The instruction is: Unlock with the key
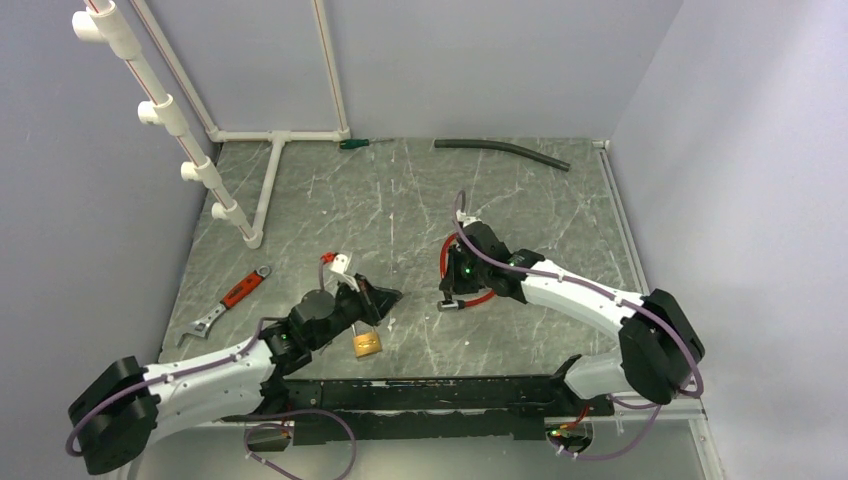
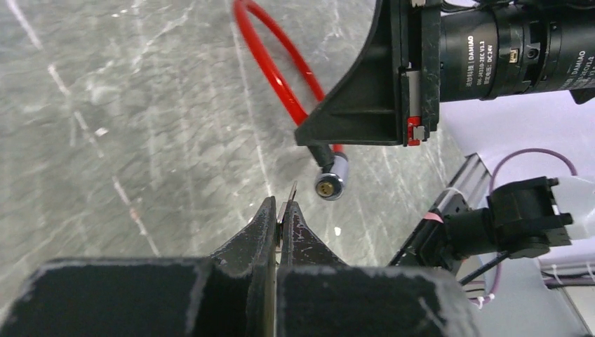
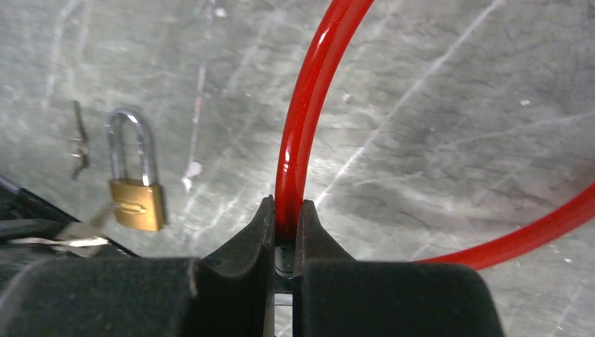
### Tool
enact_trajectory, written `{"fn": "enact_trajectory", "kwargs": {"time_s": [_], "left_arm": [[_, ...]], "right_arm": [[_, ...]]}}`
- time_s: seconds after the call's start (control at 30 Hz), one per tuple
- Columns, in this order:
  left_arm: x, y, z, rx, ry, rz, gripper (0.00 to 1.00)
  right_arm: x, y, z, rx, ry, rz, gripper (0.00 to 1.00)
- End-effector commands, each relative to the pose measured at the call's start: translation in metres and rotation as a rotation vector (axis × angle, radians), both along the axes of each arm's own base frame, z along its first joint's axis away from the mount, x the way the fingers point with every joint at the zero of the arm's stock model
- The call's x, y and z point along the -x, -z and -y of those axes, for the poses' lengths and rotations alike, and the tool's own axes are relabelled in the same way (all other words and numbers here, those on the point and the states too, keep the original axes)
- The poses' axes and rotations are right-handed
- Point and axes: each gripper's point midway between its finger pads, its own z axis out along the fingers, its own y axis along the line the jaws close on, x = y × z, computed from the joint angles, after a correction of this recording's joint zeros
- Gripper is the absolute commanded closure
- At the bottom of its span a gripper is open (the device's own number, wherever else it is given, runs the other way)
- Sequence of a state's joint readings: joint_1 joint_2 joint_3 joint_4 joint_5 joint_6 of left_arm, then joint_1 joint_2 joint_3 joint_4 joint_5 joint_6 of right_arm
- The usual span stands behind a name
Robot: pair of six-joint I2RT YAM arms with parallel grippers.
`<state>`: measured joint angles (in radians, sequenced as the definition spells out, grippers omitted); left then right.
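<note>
Nearest the arm bases, a brass padlock [image 1: 367, 344] is lying on the table [image 1: 400, 200], with nothing touching it. Just beyond it, the left gripper [image 2: 283, 210] is pinching the key [image 2: 292, 196] between closed fingers. The blade is pointing at the keyhole of the cable lock [image 2: 330, 179], close but not yet in. The right gripper [image 3: 285, 210] is clamping the lock's red cable [image 3: 309, 105]. By my judgement, inserting and turning are still waiting to be done. Farther off, a motor [image 2: 505, 49] is showing "DAMIAO".
</note>
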<state>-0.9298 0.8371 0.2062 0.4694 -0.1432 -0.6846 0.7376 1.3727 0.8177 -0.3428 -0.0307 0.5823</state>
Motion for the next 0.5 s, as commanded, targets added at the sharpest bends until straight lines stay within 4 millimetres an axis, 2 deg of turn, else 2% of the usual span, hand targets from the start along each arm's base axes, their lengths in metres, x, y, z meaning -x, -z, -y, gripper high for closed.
{"fn": "enact_trajectory", "kwargs": {"time_s": [0.0, 0.2, 0.47], "left_arm": [[0.006, -0.030, 0.028, 0.078, 0.128, 0.061, 1.00], [0.010, -0.033, 0.051, 0.067, 0.229, 0.019, 1.00], [0.008, -0.027, 0.041, -0.028, 0.174, -0.077, 1.00]], "right_arm": [[-0.013, -0.032, -0.024, -0.128, 0.050, 0.083, 1.00], [-0.011, -0.046, -0.032, -0.211, 0.084, 0.137, 1.00], [-0.016, -0.063, -0.031, -0.241, 0.139, 0.205, 1.00]]}}
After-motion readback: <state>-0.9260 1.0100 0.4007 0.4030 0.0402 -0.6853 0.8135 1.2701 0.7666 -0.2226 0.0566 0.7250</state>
